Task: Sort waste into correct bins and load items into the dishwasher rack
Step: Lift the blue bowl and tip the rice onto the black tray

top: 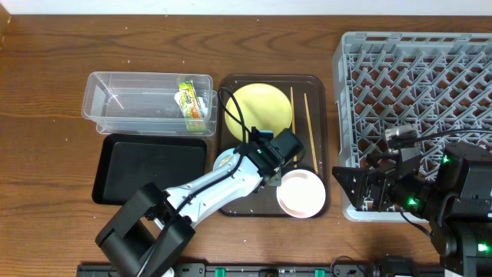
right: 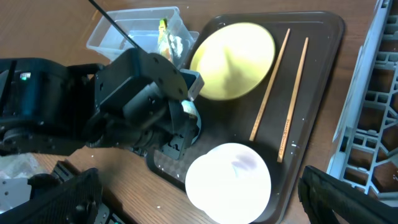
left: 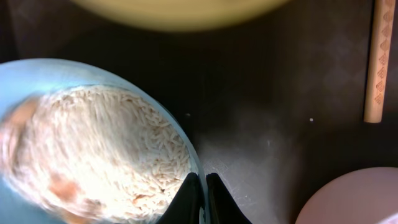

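Left tool (left: 202, 198) pinches rice-filled blue bowl (left: 37, 78) rim; yellow plate (left: 180, 12), pink bowl (left: 354, 199), chopstick (left: 379, 62) close around; right tool (right: 202, 199) spread wide.

We look down on our left gripper (left: 201, 182), its two dark fingers pinched together at the bottom edge of the view with the thin rim of the blue bowl (left: 37, 74) caught between them. The bowl fills the left side and holds a heap of white rice (left: 106, 149) with a few orange bits in it. Beneath everything we see the dark tray (left: 261, 93). A blurred yellow plate (left: 180, 9) lies along the top, a patterned chopstick (left: 379, 62) stands at the right edge, and a pink bowl (left: 354, 199) shows in the lower right corner. One white crumb (left: 311, 120) sits on the tray near the chopstick's end.
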Controlling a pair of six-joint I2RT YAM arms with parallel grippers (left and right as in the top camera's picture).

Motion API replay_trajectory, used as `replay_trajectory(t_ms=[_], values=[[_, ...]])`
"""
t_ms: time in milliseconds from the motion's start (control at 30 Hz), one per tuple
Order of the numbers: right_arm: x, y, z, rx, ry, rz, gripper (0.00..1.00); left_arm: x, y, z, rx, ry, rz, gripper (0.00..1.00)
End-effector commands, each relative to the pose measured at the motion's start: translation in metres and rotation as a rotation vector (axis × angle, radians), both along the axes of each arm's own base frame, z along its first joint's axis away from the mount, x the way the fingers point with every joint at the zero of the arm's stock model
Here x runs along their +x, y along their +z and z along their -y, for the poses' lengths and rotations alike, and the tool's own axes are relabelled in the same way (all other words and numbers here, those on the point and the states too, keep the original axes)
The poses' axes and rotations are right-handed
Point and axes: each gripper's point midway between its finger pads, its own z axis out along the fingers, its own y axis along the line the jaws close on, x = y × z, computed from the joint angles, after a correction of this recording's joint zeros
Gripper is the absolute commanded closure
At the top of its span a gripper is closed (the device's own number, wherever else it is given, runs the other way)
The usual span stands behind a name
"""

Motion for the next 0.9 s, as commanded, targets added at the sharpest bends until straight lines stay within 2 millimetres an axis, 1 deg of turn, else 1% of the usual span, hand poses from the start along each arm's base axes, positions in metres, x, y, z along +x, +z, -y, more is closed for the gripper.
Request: replay_trajectory(t_ms=[0, 133, 267, 333, 400, 500, 633, 767, 867], values=[[0.001, 0.007, 0.002, -0.004, -0.002, 0.024, 0.01, -0.004, 0.002, 0.003, -0.024, -0.052, -0.034, 0.94], [0.001, 0.007, 0.002, -0.005, -0.003, 0.027, 0.01, -0.001, 0.028, 0.006, -0.040, -0.073, -0.012, 0.94], [0.001, 0.007, 0.002, -0.005, -0.003, 0.028, 0.01, -0.001, 0.066, 0.006, -0.072, -0.080, 0.021, 0.94], [0.001, 0.007, 0.002, -0.005, -0.003, 0.028, 0.01, 0.000, 0.087, 0.001, -0.093, -0.073, 0.044, 0.94], [0.001, 0.007, 0.002, -0.005, -0.003, 0.028, 0.01, 0.001, 0.105, -0.008, -0.130, -0.049, 0.060, 0.94], [0.001, 0.007, 0.002, -0.005, -0.003, 0.027, 0.01, 0.004, 0.131, -0.021, -0.252, -0.047, 0.048, 0.94], [0.001, 0.007, 0.002, -0.005, -0.003, 0.027, 0.01, 0.010, 0.152, -0.042, -0.431, -0.032, -0.007, 0.94], [0.001, 0.007, 0.002, -0.004, -0.003, 0.027, 0.01, 0.017, 0.163, -0.071, -0.653, -0.015, -0.076, 0.94], [0.001, 0.007, 0.002, -0.004, -0.003, 0.027, 0.01, 0.024, 0.168, -0.100, -0.828, 0.016, -0.074, 0.94]])
